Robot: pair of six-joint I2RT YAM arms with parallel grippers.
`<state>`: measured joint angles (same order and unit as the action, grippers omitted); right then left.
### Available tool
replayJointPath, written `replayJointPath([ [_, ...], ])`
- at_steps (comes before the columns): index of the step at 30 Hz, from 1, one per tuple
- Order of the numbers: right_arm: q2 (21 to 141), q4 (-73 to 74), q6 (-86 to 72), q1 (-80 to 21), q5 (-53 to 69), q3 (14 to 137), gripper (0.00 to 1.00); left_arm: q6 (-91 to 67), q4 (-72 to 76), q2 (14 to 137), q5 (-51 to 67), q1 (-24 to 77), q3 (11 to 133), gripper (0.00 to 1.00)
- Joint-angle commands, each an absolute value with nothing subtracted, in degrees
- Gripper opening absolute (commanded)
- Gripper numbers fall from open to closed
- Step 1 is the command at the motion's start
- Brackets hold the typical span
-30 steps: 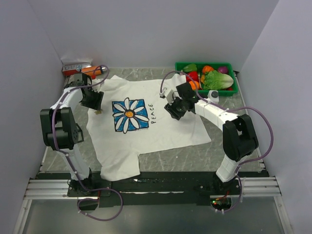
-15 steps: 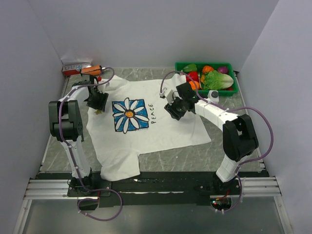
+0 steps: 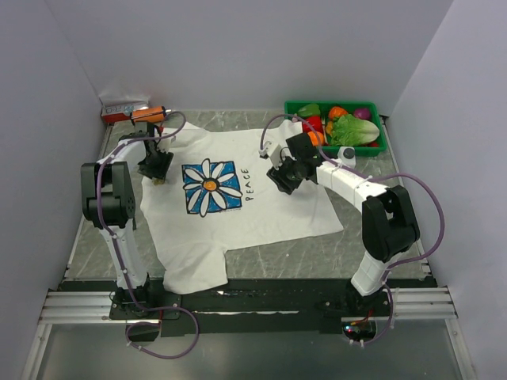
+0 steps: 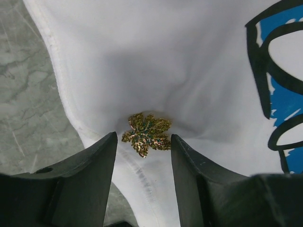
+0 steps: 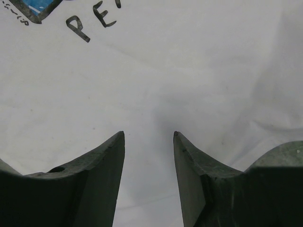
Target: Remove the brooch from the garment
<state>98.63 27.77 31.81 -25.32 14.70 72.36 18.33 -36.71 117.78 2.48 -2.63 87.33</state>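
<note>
Beyond garment (image 3: pixel 261 214), green bin (image 3: pixel 291 108), vegetables (image 3: pixel 352 131) inside

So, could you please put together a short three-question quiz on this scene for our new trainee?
1. True or false: the left gripper is shut on the brooch.
2. Where does the brooch sit on the garment? A) on plain white cloth near a stitched edge; B) on the daisy's orange centre; C) on the word PEACE.
3. Short answer: what lies between the fingers of the right gripper?

Key
1. False: its jaws stand apart, one on either side of the brooch.
2. A.
3. Only plain white cloth of the garment; the jaws are open.
</note>
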Motion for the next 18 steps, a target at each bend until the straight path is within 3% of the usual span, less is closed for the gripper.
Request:
replayJointPath([
  [1, 99.58, 27.51, 31.03, -25.84, 15.56, 75.41, 0.53, 18.28, -35.95, 114.79, -1.58, -2.64, 86.57, 0.55],
  [18, 99.58, 27.51, 30.59, -26.63, 15.21, 75.24, 0.53, 19.25, -37.88, 117.86, -0.53, -2.72, 95.18, 0.38],
])
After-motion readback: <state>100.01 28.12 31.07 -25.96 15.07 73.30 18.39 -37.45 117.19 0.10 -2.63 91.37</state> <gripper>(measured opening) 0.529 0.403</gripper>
